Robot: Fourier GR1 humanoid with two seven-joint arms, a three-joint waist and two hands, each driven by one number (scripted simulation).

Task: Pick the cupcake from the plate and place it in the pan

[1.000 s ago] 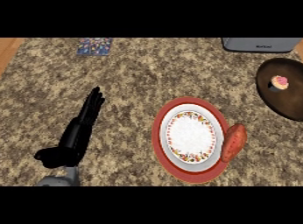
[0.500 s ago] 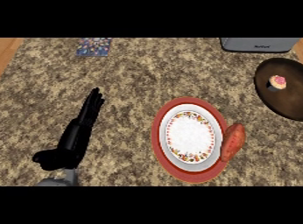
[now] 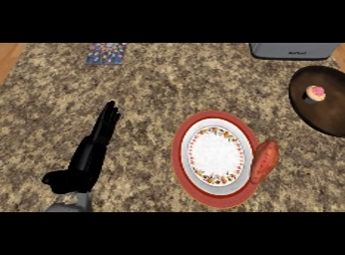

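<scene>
The counter [image 3: 168, 94] has a speckled top, brown and tan like little stones, and it fills most of the view. Strips of light wood [image 3: 0, 64] show at the far left and far right corners. At the far edge lies a small flat thing with many colored dots [image 3: 106, 53], and farther right stands a grey box [image 3: 293, 50]. The left hand [image 3: 87, 159] comes up from the bottom of the view on the left side. Its black fingers are straight and close together, pointing away from the robot, and it holds nothing. The right hand does not show. Near the middle sits a plate [image 3: 217, 155], white with a flowery ring and a red rim. A reddish-orange lump, maybe a sweet potato [image 3: 264, 162], leans on the plate's right edge. The cupcake [image 3: 316, 93], pink on top, sits in the dark round pan [image 3: 337, 107] at the right side, well apart from the plate and the hand.
</scene>
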